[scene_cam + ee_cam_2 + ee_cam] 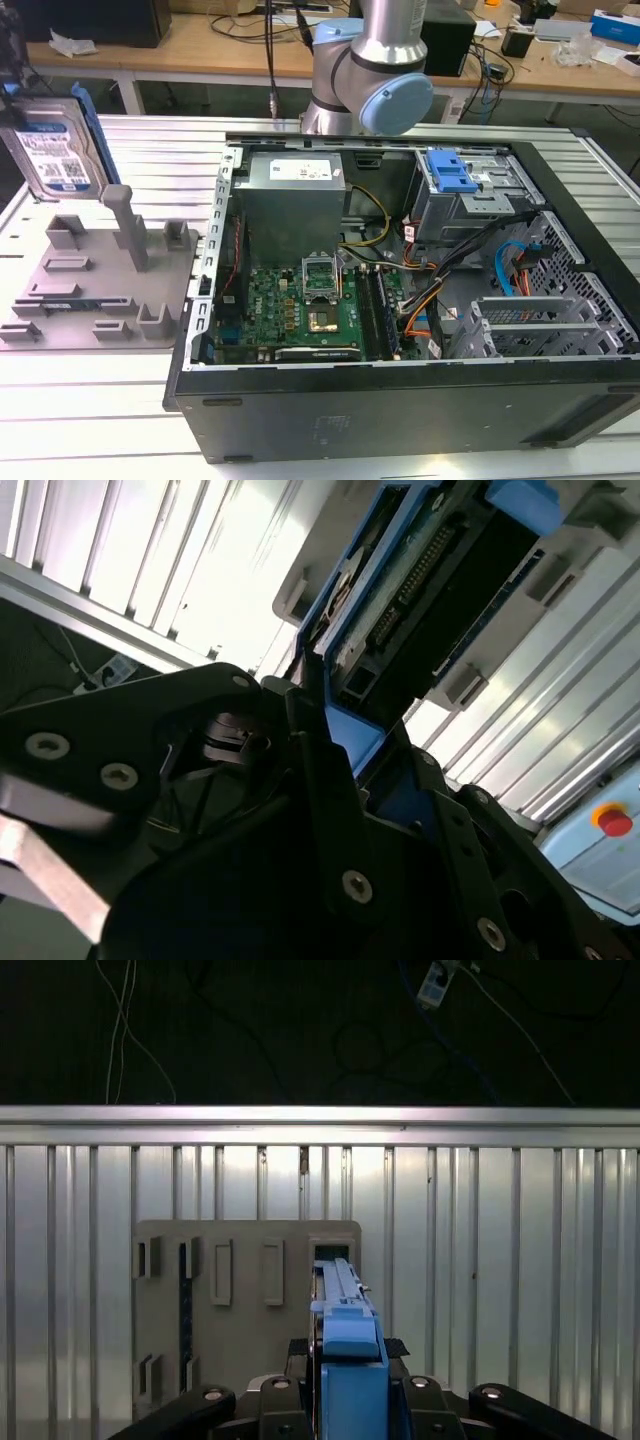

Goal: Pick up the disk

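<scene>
The ribbed metal tabletop (100,420) stretches across the scene, and the open computer case (420,330) takes up most of the exterior view's right. On the exterior view's left sits the grey holder tray (90,280) with its upright posts. And there's the disk (55,145), up in the air above that tray, standing on edge, its white-and-blue label facing the camera! In both wrist views the end effector (350,1400) is clamped on the disk's blue side rail, the black fingers (330,780) pressed against the blue plastic.
</scene>
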